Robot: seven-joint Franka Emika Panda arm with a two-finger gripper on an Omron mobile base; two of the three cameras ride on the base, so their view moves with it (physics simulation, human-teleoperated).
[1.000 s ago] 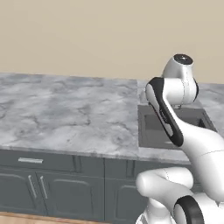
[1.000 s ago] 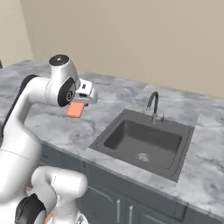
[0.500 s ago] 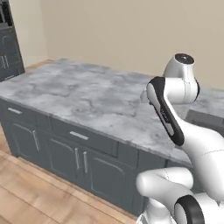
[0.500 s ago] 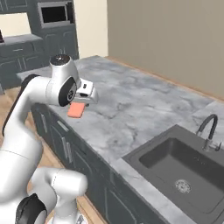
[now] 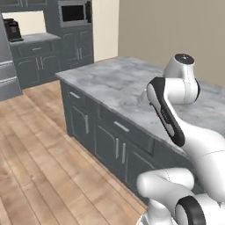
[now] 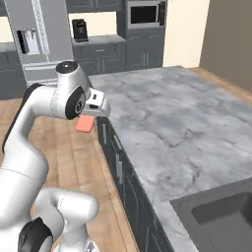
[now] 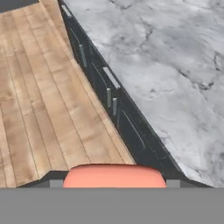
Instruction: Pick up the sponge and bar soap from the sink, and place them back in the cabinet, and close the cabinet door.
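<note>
**Carrying the soap away from the sink**

Swinging with the base, I now see wood floor (image 7: pixel 39 96) at left; my tool (image 6: pixel 91 115) stays clamped on the bar soap (image 6: pixel 84 124) beside the table (image 6: pixel 187 128). The sink (image 6: pixel 216 211) has slid right, so I'm cabinet-bound.

Flat pink-red bar soap (image 6: pixel 85 124) held in tool (image 6: pixel 87 121), sink (image 6: pixel 221 211) well apart

Sink (image 6: pixel 216 216) cut off at frame corner; bar soap (image 7: pixel 114 176) lower part hidden.
</note>
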